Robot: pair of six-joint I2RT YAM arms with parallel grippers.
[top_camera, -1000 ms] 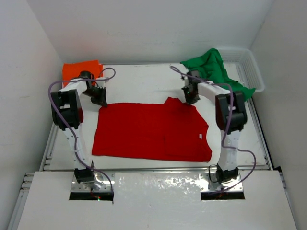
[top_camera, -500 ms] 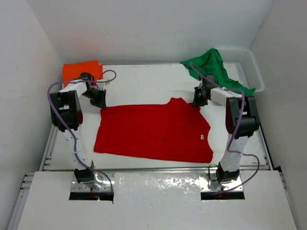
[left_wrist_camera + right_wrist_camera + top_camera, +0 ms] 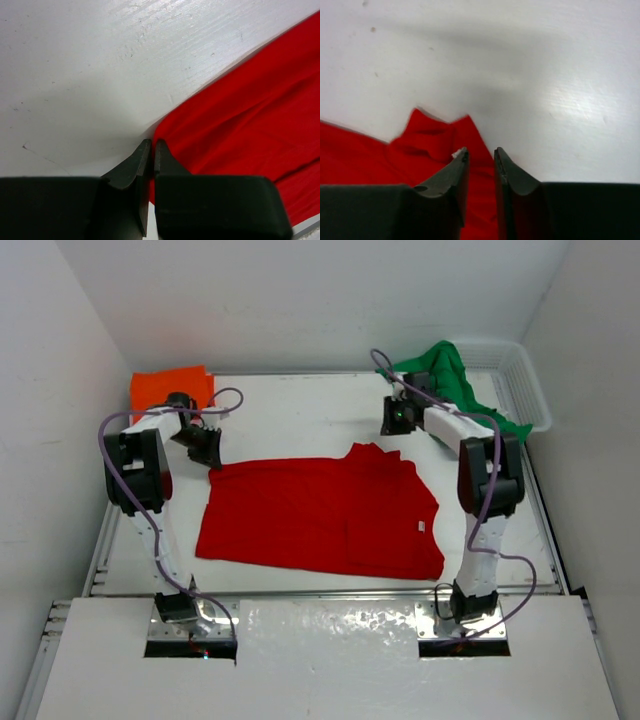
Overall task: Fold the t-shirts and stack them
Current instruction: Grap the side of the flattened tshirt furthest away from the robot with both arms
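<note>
**Left claw pinches a shirt corner, right claw hangs loose above the cloth**

The left claw (image 3: 153, 144) has its fingers pressed together on the far left corner of the red shirt (image 3: 320, 515). In its wrist view the cloth runs right into the fingertips, but the dark body of the claw blocks the bottom of that picture, so how much cloth lies between the fingers cannot be made out. The shirt is also cut off at the right edge there.

The right claw (image 3: 481, 150) has its fingers a little apart with nothing between them. A rumpled peak of red cloth shows past its tips; the rest is hidden behind the claw or cut off at the left edge. From overhead this claw sits beyond the shirt's far edge, and its height over the tabletop (image 3: 300, 405) is hard to judge.

The red shirt lies spread out flat in the middle of the tabletop, between the two arms. The orange shirt (image 3: 168, 388) rests in the far left corner, its near edge partly covered by the left arm (image 3: 150, 430). The green shirt (image 3: 445, 375) is heaped at the far right, spilling over the basket (image 3: 528, 385), with the right arm (image 3: 470, 430) crossing in front of part of it.
</note>
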